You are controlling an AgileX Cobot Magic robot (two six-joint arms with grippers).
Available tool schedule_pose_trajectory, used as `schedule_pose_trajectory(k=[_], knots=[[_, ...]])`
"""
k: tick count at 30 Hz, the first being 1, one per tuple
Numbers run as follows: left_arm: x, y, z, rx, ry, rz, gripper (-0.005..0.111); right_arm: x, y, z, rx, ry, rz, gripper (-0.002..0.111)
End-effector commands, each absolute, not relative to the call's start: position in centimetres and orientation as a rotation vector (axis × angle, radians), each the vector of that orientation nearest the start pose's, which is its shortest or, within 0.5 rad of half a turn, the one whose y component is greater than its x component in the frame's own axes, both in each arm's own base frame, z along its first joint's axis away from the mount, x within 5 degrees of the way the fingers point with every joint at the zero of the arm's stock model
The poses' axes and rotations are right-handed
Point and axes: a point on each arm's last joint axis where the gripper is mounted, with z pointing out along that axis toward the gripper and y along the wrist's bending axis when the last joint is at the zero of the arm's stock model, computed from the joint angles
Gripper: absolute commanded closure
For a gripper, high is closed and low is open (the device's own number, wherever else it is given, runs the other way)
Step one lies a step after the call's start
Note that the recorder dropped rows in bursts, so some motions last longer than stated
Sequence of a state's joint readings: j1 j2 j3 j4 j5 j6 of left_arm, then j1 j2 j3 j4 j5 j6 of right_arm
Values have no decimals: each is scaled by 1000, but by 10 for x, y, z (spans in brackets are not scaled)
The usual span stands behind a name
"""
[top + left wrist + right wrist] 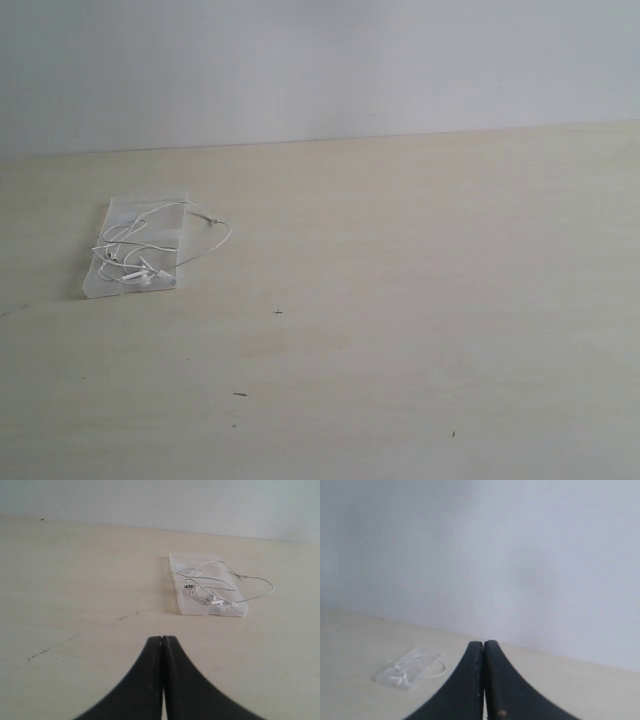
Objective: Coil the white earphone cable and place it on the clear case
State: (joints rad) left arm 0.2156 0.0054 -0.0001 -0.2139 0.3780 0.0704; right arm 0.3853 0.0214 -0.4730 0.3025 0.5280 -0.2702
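A pale wooden table (400,330) runs back to a plain grey-white wall (320,60). On the left part of the table lies the clear case (100,285), flat. The white earphone cable (137,268) sits loosely tangled on top of it, with one loop spilling over the case's edge onto the wood. The left gripper (162,639) hangs well short of the case, its black fingers pressed together on nothing. The right gripper (483,642) is farther off, likewise clenched and empty.
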Motion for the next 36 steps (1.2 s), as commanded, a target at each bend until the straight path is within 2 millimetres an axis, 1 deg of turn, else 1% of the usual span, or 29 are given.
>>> schedule_pose_trajectory(k=[1, 3, 7, 15, 20, 23, 28, 34, 36], knots=[[53, 4, 180, -257, 1838, -17, 107, 25, 17, 297, -180, 1394, 461, 108], [53, 4, 180, -257, 1836, -17, 107, 32, 16, 286, -74, 1361, 520, 108], [53, 4, 180, -257, 1836, -17, 107, 42, 14, 265, -12, 1361, 514, 108], [53, 4, 180, -257, 1836, -17, 107, 49, 16, 238, -66, 1429, 433, 108], [53, 4, 180, -257, 1836, -17, 107, 53, 17, 213, -101, 1502, 384, 108], [53, 4, 180, -257, 1836, -17, 107, 54, 17, 211, -92, 1520, 387, 108], [53, 4, 180, -257, 1836, -17, 107, 54, 15, 200, -116, 1630, 331, 108], [53, 4, 180, -257, 1836, -17, 107, 54, 14, 193, -110, 1709, 319, 108], [53, 4, 180, -257, 1836, -17, 107, 53, 13, 188, -102, 1767, 295, 108]])
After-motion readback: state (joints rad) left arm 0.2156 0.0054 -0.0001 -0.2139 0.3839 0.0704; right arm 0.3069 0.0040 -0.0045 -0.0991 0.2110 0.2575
